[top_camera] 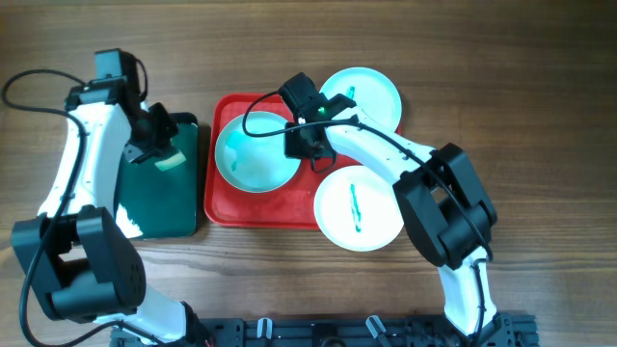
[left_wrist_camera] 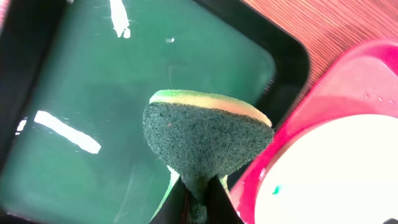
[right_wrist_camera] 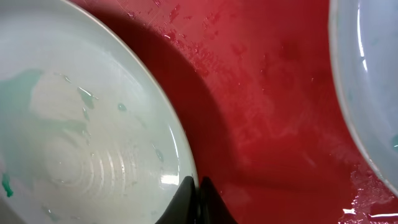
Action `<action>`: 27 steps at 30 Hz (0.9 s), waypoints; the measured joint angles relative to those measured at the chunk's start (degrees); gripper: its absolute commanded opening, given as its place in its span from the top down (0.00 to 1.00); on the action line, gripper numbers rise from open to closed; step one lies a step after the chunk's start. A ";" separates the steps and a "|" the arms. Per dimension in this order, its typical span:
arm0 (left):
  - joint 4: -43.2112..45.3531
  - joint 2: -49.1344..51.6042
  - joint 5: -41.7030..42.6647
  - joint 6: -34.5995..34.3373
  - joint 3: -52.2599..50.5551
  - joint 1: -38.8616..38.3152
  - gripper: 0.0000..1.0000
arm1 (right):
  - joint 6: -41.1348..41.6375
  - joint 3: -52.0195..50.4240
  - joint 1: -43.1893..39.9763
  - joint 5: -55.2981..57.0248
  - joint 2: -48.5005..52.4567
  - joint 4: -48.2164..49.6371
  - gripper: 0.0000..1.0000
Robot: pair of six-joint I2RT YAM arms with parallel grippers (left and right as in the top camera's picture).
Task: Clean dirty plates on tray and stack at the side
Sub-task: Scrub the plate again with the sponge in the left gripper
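Note:
A plate (top_camera: 253,154) smeared with teal lies on the left half of the red tray (top_camera: 280,207). My right gripper (top_camera: 307,145) is shut on that plate's right rim. In the right wrist view the jaws pinch the rim of this wet plate (right_wrist_camera: 81,137) at the gripper (right_wrist_camera: 198,186), over the red tray (right_wrist_camera: 261,93). Two more plates sit at the tray's right side, one at the back (top_camera: 366,94) and one in front (top_camera: 359,207) with a teal streak. My left gripper (left_wrist_camera: 198,199) is shut on a green-and-yellow sponge (left_wrist_camera: 208,134).
The left gripper (top_camera: 164,154) and its sponge hover over a dark green tray (top_camera: 159,202) with a black rim, just left of the red tray. The edge of another plate (right_wrist_camera: 367,74) shows in the right wrist view. Wooden tabletop (top_camera: 540,77) surrounds the trays.

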 measured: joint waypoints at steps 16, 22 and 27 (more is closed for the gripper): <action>11.06 8.22 0.37 8.26 -5.49 -19.21 0.96 | -5.55 0.00 0.00 -1.68 0.61 2.51 0.96; 14.40 8.66 0.28 8.28 -8.79 -20.00 0.96 | -6.56 0.00 0.00 -1.86 0.70 2.71 0.96; 26.45 7.19 -0.79 8.11 -12.94 -20.17 0.96 | -6.51 0.00 -0.50 -1.60 0.72 2.99 0.96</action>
